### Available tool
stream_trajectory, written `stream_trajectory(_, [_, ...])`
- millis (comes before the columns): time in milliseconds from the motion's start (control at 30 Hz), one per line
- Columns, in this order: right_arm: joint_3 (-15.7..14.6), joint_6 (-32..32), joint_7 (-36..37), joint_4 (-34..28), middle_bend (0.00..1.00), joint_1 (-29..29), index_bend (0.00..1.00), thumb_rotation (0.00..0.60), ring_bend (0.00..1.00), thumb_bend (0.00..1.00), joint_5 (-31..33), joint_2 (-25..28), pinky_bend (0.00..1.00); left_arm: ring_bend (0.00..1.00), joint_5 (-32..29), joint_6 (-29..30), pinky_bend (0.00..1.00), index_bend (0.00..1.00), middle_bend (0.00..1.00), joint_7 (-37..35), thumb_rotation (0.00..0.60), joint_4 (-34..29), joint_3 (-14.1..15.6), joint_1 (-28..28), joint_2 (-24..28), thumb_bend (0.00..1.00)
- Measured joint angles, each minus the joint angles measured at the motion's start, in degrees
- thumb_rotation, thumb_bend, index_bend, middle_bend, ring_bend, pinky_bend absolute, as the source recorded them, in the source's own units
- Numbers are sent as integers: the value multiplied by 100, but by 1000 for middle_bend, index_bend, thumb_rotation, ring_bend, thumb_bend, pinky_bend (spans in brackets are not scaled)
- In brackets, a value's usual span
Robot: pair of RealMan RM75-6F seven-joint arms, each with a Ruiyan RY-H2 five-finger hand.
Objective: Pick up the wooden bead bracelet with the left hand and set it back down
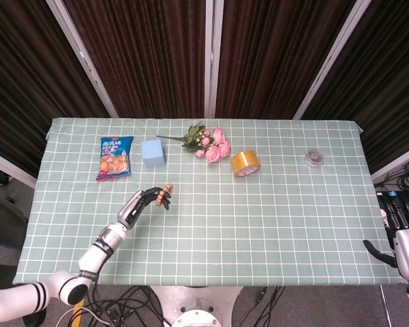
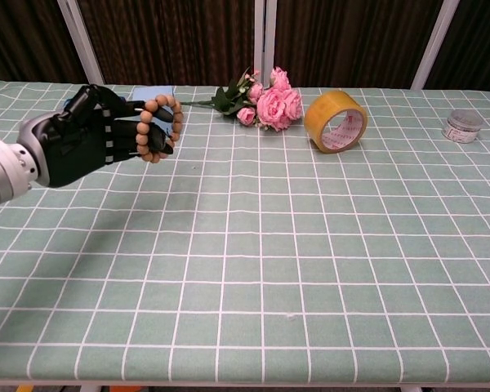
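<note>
The wooden bead bracelet (image 2: pixel 156 127) is a ring of light brown beads, held up off the table by my left hand (image 2: pixel 94 144). The dark fingers pass through it, and the ring stands upright facing the chest camera. From the head view the bracelet (image 1: pixel 165 195) shows as a small tan spot at the fingertips of the left hand (image 1: pixel 143 204), over the left middle of the table. My right hand (image 1: pixel 402 235) hangs off the table's right edge, fingers apart, holding nothing.
A snack bag (image 1: pixel 114 157) and a blue block (image 1: pixel 153 152) lie at the back left. Pink flowers (image 2: pixel 273 104), a yellow tape roll (image 2: pixel 336 120) and a small round tin (image 2: pixel 462 126) stand along the back. The green checked cloth (image 2: pixel 310 269) covers the table.
</note>
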Motion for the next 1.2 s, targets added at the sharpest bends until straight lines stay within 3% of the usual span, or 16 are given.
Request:
stream_trajectory(167, [1,-30,43,35,82,11,0,600,0,80,19,-19,0,249,108,252,168,319,412,1243,174,290,89,4,-76,415])
stream_trajectory(433, [-17,-26,107,105,82,-9,0,600,0,80,32,-34,0,249,135,804,171,319,407,3644,546,766,151,47,-243,415])
stream_trajectory(500, [-16,-26,93,125,82,-18,0,600,0,81,53,-38,0,249,126,1012,174,319,407,4062,591,829,136,86,-240,415])
stream_trajectory(633, [-11,-37,56,166,82,-40,0,600,0,82,124,-60,0,249,69,1599,177,320,407,4799,600,823,57,275,-63,410])
stream_trajectory(900, [-50,-182,305,194,82,-50,0,600,0,83,216,-2,0,247,-172,2668,151,330,403,5445,600,602,-106,965,643,405])
stream_trajectory(1000, [-83,-212,432,200,82,-61,0,600,0,83,211,24,0,196,-226,2808,119,320,348,5842,600,466,-3,1246,1045,405])
stream_trajectory(1200, [-180,-232,710,254,46,-53,0,600,0,99,13,4,0,100,-281,3052,68,274,250,6476,600,-411,478,1928,1997,392])
